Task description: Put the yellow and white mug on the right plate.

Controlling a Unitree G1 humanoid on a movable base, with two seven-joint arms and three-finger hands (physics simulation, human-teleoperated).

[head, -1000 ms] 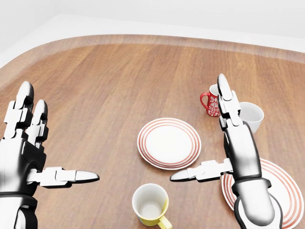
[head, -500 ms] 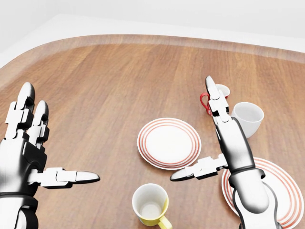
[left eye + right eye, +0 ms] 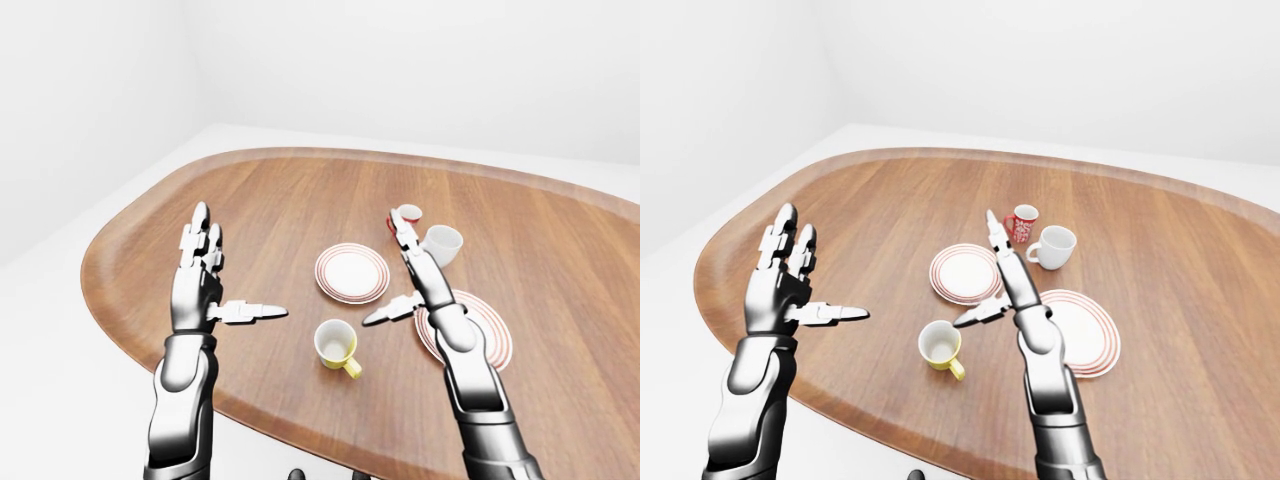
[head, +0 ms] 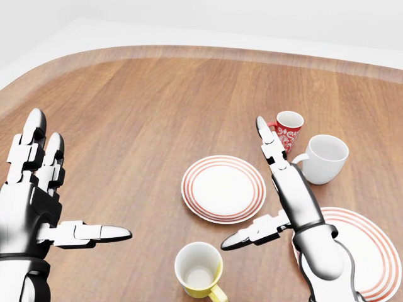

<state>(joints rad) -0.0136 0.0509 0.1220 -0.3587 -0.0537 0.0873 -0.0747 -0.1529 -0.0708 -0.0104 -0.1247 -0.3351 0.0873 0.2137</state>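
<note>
The yellow and white mug (image 4: pixel 198 270) stands upright and empty near the bottom of the head view, handle toward the lower right. The right plate (image 4: pixel 373 251), white with red rings, lies at the lower right, partly under my right forearm. My right hand (image 4: pixel 259 192) is open above the table between the two plates, fingers stretched upward in the view and thumb pointing left, just up and right of the mug and not touching it. My left hand (image 4: pixel 70 189) is open at the far left, well clear of the mug.
A second ringed plate (image 4: pixel 223 189) lies at the middle of the brown wooden table (image 4: pixel 145 107). A red patterned mug (image 4: pixel 288 131) and a white mug (image 4: pixel 324 157) stand above the right plate. The table's curved edge (image 3: pixel 150 330) runs close on the left.
My right hand has swung to the left, uncovering the red mug and the white mug. The left hand, mugs and plates have stayed put.
</note>
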